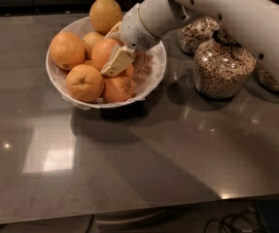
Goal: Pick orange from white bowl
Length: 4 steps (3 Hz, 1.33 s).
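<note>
The white bowl stands at the back left of the grey table and holds several oranges. The orange, smooth and deep orange, lies in the middle of the pile. My gripper reaches down into the bowl from the upper right, and its cream tip lies against the right side of this orange. A larger yellowish orange sits at the back of the pile. One with a dark stem dimple lies at the front. My white arm hides the bowl's far right rim.
Two glass jars of grain stand to the right of the bowl, a big one and a smaller one behind it. A third jar shows at the right edge. The grey tabletop stretches toward the front.
</note>
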Each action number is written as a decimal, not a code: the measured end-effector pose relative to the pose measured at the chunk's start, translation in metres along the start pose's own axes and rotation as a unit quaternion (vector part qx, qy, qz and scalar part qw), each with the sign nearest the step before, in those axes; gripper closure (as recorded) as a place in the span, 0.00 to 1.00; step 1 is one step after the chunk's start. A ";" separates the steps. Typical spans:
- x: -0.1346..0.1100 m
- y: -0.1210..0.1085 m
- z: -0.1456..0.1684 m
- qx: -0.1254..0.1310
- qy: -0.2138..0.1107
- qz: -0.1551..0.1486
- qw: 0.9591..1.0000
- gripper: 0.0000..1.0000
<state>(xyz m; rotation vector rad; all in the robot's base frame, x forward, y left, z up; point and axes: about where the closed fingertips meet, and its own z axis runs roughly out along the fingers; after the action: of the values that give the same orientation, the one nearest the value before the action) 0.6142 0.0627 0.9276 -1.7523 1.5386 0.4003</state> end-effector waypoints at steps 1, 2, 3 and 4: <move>0.000 0.000 0.000 -0.001 -0.001 0.000 1.000 1.00; -0.008 0.000 -0.007 -0.003 -0.026 -0.002 1.000 1.00; -0.018 -0.005 -0.034 0.010 -0.060 -0.005 0.998 1.00; -0.023 -0.009 -0.071 0.039 -0.077 -0.007 0.996 1.00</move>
<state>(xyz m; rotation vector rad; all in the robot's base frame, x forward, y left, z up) 0.6008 0.0287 0.9933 -1.6325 1.4144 0.4508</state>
